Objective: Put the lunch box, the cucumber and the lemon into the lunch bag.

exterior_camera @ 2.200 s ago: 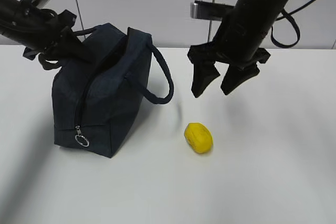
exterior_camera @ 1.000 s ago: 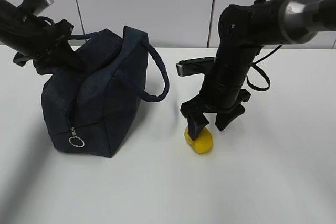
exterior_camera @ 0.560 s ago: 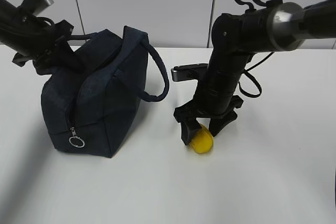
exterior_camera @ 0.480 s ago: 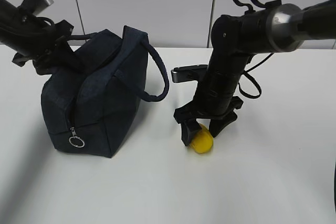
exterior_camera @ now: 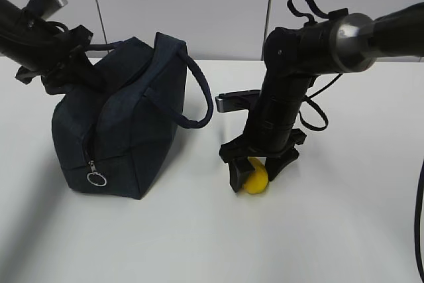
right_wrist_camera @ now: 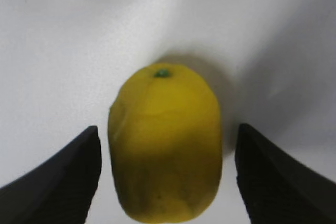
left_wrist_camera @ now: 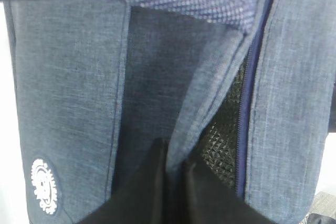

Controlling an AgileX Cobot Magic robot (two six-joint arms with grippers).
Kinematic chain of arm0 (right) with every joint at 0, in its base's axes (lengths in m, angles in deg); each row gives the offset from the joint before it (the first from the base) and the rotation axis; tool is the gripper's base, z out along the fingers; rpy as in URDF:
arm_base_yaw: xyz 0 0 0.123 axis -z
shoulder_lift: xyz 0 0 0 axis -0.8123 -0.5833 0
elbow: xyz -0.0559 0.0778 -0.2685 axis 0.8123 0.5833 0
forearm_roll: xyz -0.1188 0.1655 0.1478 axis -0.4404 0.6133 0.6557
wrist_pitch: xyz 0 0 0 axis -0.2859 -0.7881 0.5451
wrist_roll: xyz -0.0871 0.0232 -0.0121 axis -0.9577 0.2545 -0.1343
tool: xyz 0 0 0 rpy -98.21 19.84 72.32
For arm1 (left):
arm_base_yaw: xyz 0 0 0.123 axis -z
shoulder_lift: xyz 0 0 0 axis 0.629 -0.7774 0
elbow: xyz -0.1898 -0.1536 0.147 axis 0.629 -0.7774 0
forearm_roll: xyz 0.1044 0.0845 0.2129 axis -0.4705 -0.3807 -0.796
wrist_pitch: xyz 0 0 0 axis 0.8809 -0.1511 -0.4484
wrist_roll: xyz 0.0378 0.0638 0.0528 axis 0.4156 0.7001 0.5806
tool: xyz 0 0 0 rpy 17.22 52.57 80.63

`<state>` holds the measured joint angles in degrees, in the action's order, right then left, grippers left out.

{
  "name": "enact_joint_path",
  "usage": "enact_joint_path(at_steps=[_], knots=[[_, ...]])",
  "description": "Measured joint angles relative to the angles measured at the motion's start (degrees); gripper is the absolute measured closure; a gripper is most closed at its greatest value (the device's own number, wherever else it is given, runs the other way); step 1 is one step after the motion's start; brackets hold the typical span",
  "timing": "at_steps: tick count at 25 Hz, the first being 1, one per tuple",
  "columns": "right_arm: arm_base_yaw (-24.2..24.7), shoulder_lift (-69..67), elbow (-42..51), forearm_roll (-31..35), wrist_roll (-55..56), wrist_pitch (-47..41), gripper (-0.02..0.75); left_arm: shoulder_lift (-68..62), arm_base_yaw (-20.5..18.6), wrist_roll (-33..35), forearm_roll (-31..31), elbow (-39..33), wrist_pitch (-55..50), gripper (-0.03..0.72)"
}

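The navy lunch bag (exterior_camera: 126, 130) stands on the left of the white table (exterior_camera: 199, 243), its top zipper open and its silver ring pull (exterior_camera: 97, 179) at the front. My left gripper (exterior_camera: 66, 71) is shut on the bag's top edge (left_wrist_camera: 210, 103), holding the opening apart. The yellow lemon (exterior_camera: 255, 178) lies on the table right of the bag. My right gripper (exterior_camera: 257, 171) is down around it, open, with one finger on each side and small gaps to the lemon (right_wrist_camera: 165, 140). The lunch box and the cucumber are out of view.
One of the bag's loop handles (exterior_camera: 195, 94) arches toward the right arm. Black mesh lining (left_wrist_camera: 220, 135) shows inside the bag's opening. A white panelled wall (exterior_camera: 185, 4) runs behind the table.
My right gripper has come down from above the table and now straddles the lemon, which shifted slightly. The left gripper pulled the bag a little left earlier and then held still.
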<state>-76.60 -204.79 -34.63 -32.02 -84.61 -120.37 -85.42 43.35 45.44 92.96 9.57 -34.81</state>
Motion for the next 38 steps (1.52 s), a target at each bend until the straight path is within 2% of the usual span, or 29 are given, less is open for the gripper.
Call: enact_joint_path(at_steps=[5,11,14,19,29,38], knots=[[0.00,-0.21,0.00,0.09,-0.12,0.35,0.182,0.00,0.00,0.00,0.00,0.00,0.00,0.679],[0.00,-0.21,0.00,-0.12,-0.12,0.33,0.298,0.00,0.00,0.00,0.00,0.00,0.00,0.679],[0.00,-0.21,0.00,-0.27,-0.12,0.33,0.328,0.00,0.00,0.00,0.00,0.00,0.00,0.680],[0.00,-0.21,0.00,-0.27,-0.12,0.01,0.342,0.00,0.00,0.00,0.00,0.00,0.00,0.680],[0.00,0.21,0.00,-0.54,-0.12,-7.17,0.347,0.00,0.00,0.00,-0.02,0.00,0.00,0.681],[0.00,7.75,0.00,-0.01,-0.12,-9.20,0.347,0.00,0.00,0.00,-0.12,0.00,0.00,0.681]])
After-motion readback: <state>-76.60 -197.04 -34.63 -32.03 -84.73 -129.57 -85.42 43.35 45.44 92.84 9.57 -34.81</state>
